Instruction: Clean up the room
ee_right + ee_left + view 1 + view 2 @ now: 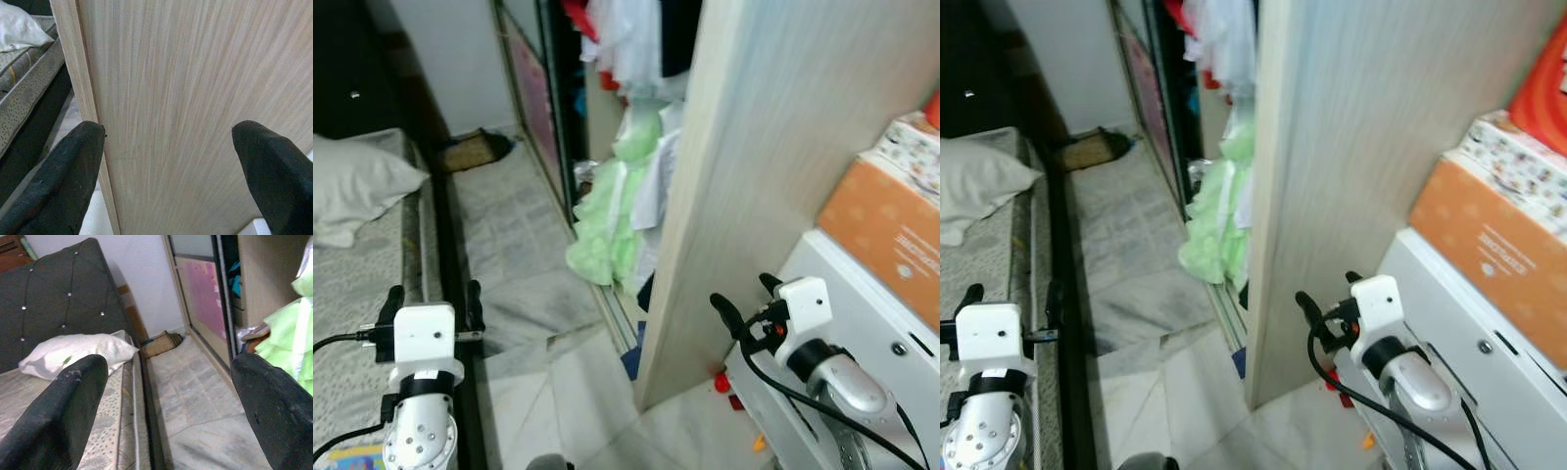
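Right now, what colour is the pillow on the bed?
White pillow, clearest in the left wrist view.

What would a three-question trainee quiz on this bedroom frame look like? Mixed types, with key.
1. True or false: the white pillow lies on the floor.
2. What faces the right tool? A) wooden wardrobe panel B) a window C) a chair
3. What colour are the clothes spilling from the wardrobe?

Key: 1 false, it is on the bed. 2 A. 3 Light green. Both tools are open, the left tool included.
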Motion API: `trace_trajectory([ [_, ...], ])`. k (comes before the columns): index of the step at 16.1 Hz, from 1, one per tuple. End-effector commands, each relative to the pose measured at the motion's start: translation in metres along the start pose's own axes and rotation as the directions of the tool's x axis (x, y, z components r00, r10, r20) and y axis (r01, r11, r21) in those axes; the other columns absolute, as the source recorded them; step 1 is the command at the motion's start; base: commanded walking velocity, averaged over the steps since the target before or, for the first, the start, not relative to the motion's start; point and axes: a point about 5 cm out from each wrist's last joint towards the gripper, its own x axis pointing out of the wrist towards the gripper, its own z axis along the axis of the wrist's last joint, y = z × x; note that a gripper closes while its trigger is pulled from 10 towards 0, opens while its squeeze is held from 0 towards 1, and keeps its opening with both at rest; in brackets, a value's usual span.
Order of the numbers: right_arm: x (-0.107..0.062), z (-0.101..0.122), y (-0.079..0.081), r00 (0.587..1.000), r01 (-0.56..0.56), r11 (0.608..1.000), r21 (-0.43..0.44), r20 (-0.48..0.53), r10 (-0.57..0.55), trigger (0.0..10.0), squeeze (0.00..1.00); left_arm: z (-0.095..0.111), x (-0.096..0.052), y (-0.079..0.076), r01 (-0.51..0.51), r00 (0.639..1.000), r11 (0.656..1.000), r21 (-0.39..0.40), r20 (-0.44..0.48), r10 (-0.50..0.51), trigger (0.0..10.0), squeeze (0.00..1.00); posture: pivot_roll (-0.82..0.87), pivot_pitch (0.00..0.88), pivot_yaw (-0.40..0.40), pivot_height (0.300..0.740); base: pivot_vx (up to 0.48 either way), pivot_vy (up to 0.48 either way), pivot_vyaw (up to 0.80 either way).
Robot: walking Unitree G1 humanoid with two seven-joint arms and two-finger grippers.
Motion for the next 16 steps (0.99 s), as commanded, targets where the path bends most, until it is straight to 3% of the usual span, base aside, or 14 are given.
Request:
trace_trajectory([
  [1,0.0021,0.0024,0.0001,1.0,0.003,1.0,0.013,0.006,-0.003,10.0,0.0,-0.0034,-0.0009,0.0007,0.006,1.0,1.0,0.007,-0.02,-0.006,10.0,0.0,-0.06,0.0,-0.034,0.74,-0.244,0.0,0.0],
  [6,0.0046,0.0039,0.0027,1.0,-0.003,1.0,0.017,0.014,0.003,10.0,0.0,-0.0032,-0.0007,0.0008,0.008,1.0,1.0,0.008,-0.018,-0.007,10.0,0.0,-0.06,0.0,-0.034,0.74,-0.247,0.0,0.0],
  [16,0.011,0.0119,0.007,0.999,-0.02,1.0,0.016,0.038,0.019,10.0,0.0,-0.0026,0.0014,-0.0003,0.008,1.0,1.0,0.006,-0.017,-0.007,10.0,0.0,-0.05,0.0,-0.034,0.74,0.0,0.0,0.0],
])
